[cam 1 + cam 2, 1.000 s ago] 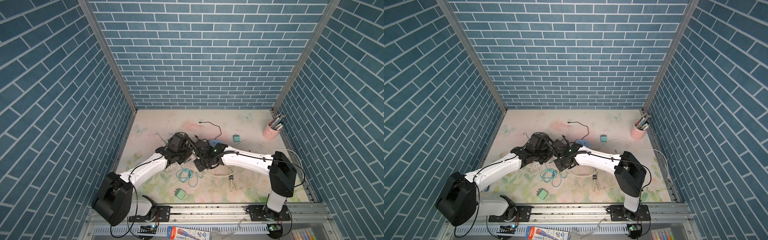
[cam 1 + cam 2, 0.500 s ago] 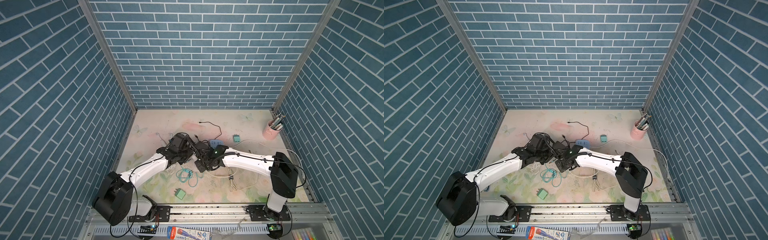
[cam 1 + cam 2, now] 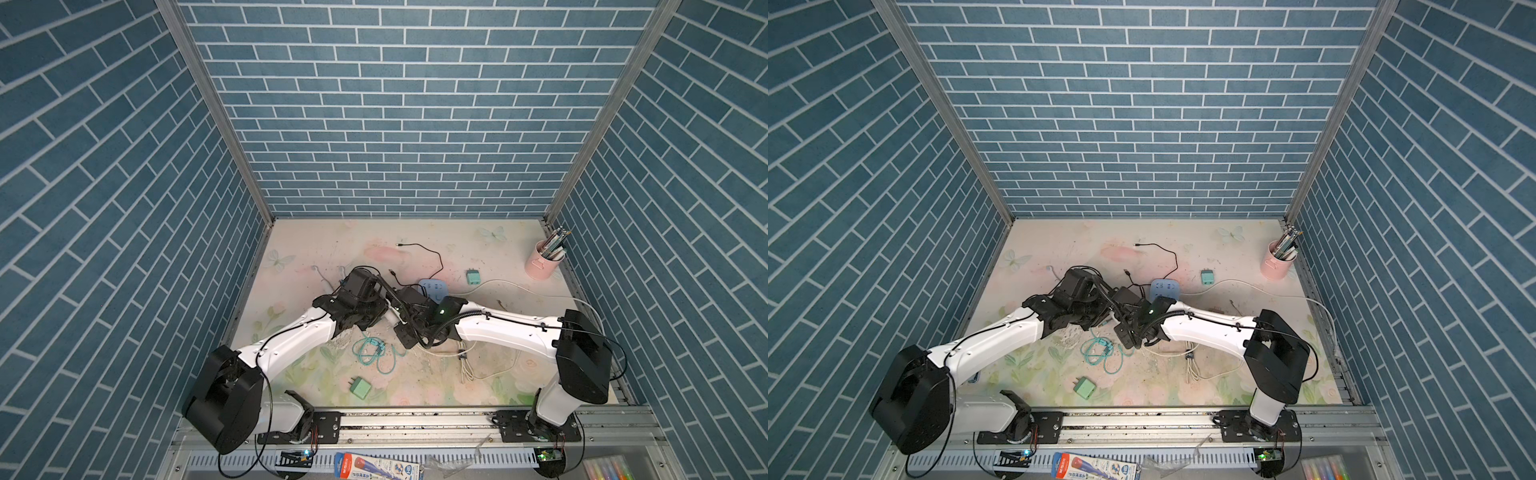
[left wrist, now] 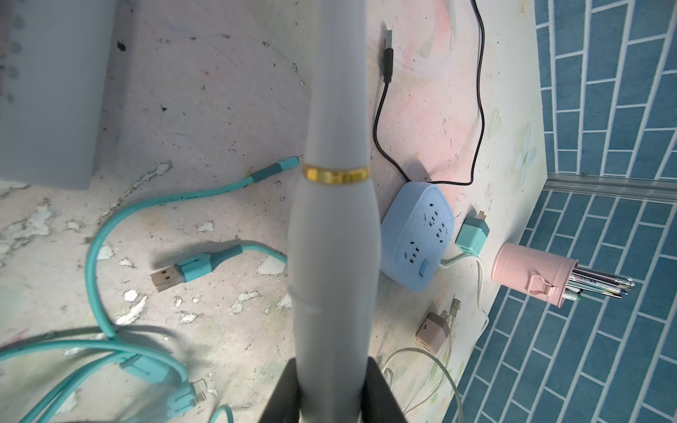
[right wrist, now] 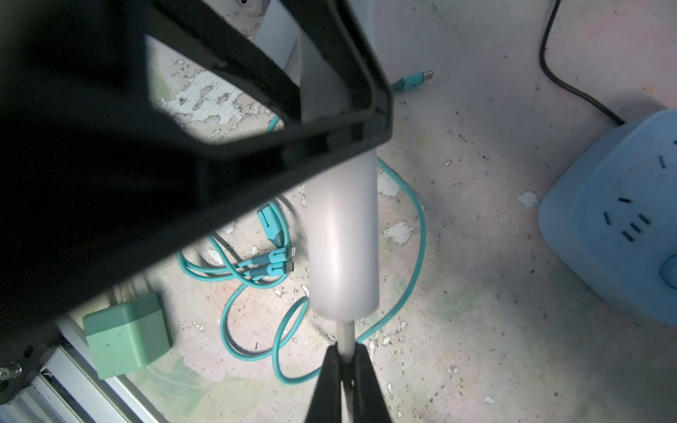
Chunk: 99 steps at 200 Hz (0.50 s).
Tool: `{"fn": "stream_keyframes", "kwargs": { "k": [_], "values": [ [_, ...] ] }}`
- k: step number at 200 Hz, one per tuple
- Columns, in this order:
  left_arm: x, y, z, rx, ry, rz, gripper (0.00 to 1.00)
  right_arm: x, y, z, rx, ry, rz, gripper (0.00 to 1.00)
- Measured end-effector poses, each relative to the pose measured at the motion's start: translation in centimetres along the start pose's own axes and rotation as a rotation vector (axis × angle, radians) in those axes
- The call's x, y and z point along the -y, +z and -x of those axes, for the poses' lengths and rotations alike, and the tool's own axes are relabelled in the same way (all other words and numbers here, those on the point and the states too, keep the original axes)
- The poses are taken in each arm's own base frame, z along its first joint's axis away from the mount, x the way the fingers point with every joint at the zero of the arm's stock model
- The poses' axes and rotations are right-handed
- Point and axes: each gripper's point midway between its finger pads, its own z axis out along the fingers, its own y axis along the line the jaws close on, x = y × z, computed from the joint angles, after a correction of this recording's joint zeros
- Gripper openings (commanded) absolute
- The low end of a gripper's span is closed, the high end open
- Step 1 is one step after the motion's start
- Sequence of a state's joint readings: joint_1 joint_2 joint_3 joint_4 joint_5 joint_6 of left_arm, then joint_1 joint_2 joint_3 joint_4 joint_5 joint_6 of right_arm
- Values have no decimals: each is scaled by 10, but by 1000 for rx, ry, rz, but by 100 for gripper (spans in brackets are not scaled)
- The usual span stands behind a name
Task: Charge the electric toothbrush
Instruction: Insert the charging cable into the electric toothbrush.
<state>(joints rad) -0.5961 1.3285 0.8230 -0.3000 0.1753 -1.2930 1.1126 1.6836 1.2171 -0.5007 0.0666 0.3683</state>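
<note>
a pink cup [image 3: 542,268] (full of pens [image 3: 555,245]) stands in the far bench [image 3: 490,253] corner; a green adapter [image 3: 360,388] lies near the front.

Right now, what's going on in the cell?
Both arms meet in the middle. The left gripper is clamped on the pale electric toothbrush, held off the table. The right gripper is shut on a thin grey stub at its handle end, likely a charging plug. The blue power strip sits nearby; the teal cable lies loose.
</note>
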Motion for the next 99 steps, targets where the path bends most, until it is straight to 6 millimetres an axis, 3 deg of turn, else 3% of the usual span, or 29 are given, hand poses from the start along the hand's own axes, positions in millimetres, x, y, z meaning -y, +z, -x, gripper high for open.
{"fn": "stream_keyframes", "kwargs": {
  "k": [99],
  "values": [
    [3,-1,0,0,5,-6,0,2,-1,3,10,-3,-16,0]
  ]
}}
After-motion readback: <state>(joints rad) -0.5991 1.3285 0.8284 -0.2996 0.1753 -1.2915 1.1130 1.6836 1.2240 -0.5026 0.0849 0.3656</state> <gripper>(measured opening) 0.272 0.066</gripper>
